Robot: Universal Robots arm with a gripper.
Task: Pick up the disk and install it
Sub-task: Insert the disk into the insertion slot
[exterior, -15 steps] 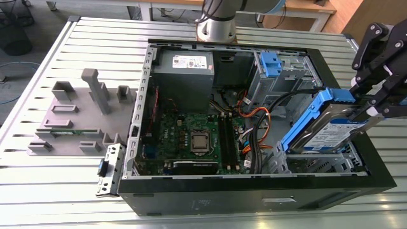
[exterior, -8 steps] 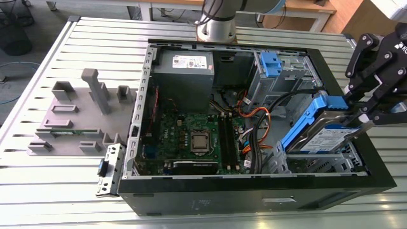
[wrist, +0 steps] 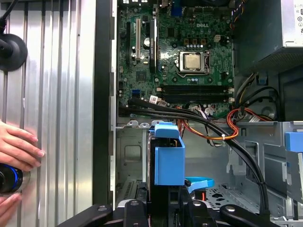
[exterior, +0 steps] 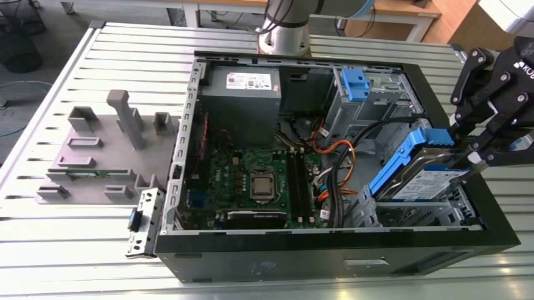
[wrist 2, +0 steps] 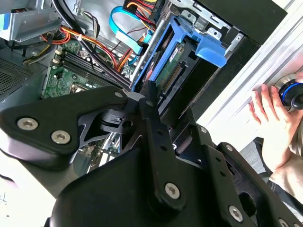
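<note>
End effector: black, two fingers, at the exterior view's right, above the open computer case. The fingers are closed on the upper end of the disk, one against each face. The disk is carried clear of the desk.

Disk position: inside the case, in the corner at the exterior view's right, over the metal drive bay. Whether its low end touches the bay, I cannot tell.

Disk attitude: tilted, not flat. The long axis slopes from the held end, which is high and toward the exterior view's right, down toward the exterior view's left and into the case. The labelled face is turned sideways, toward the exterior camera. The blue carrier frame runs along its edges.

First wrist view: the blue free end of the frame points toward the motherboard, with black and orange cables lying between them.

Second wrist view: the disk's circuit-board side and a connector row are visible.

A person's hand rests on the desk outside the case, at a black, blue-ringed knob.
</note>
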